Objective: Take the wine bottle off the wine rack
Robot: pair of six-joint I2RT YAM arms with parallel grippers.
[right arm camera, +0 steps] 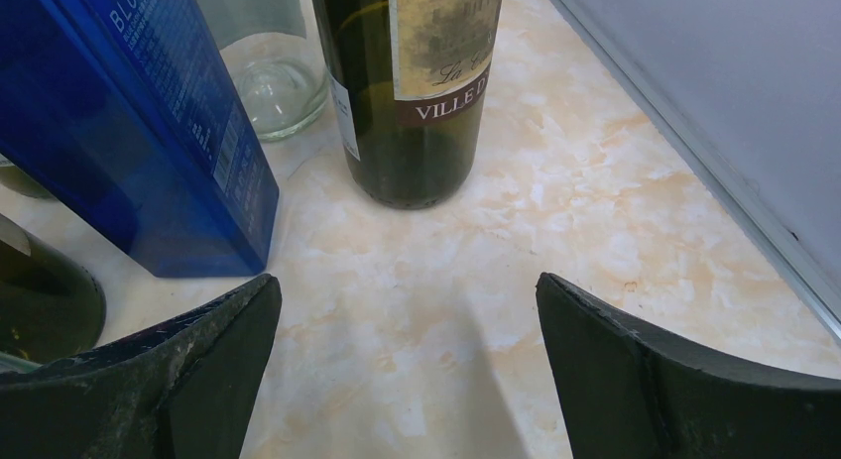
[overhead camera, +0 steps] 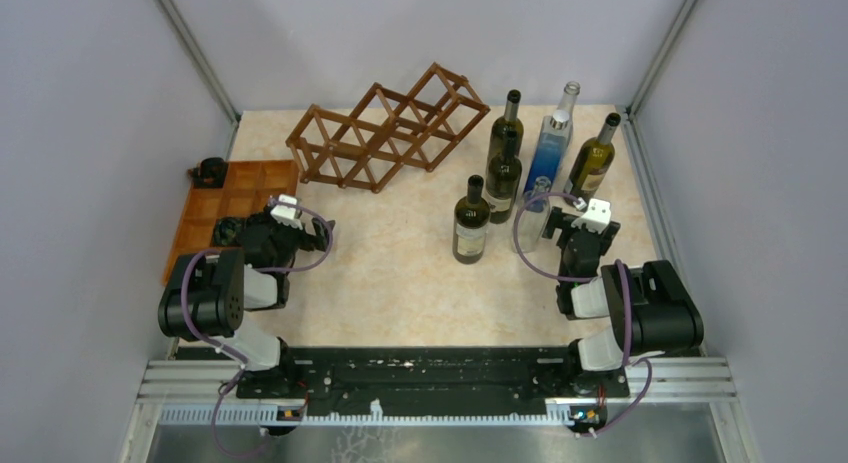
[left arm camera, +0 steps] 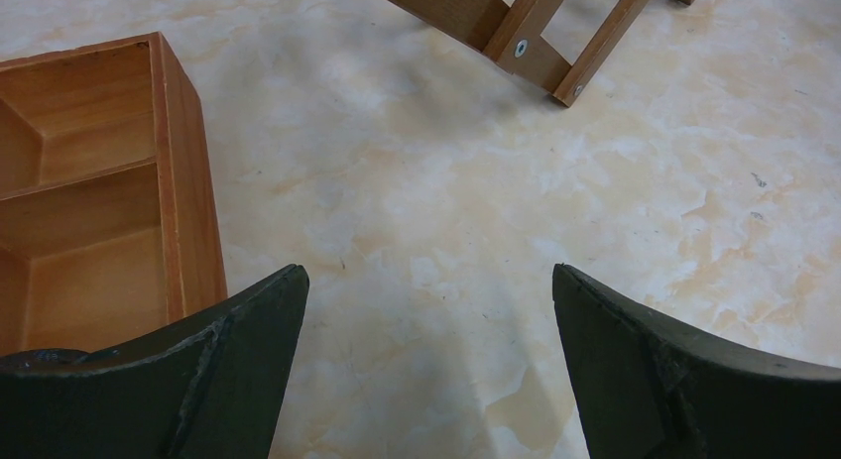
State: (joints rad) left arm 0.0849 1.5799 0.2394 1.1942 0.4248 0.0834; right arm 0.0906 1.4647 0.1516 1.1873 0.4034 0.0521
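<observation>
Sitting at the back of the tabletop (overhead camera: pixel 400 283), a bit L of the middle, is the wine rack (overhead camera: pixel 385 133). It leans to one side w/ its diamond holes open. All the wine bottles (overhead camera: pixel 471 221) in view stand upright on the tabletop to the R of the rack, apart from it, bunched close together near the R wall. A flat wooden tray (overhead camera: pixel 225 198) lies by the L wall.

The left gripper (left arm camera: pixel 426 370) is spread wide and holds nothing, w/ bare tabletop under it. The tray's side edge is just beside its L finger. One foot of the rack is ahead, w/ a stretch of bare tabletop in btw.

The right gripper (right arm camera: pixel 407 370) is spread wide too and holds nothing. It sits low, facing the bunch. A green bottle (right arm camera: pixel 417 92) w/ a cream label stands straight ahead, and a blue bottle (right arm camera: pixel 139 132) stands ahead on the L. The gap btw them is thin, and a clear bottle (right arm camera: pixel 268 72) stands behind it. The wall rail (right arm camera: pixel 694 172) runs close on the R side, so room there is tight.

The widest bare patch is in the middle of the tabletop, btw the two arms and in front of the rack.
</observation>
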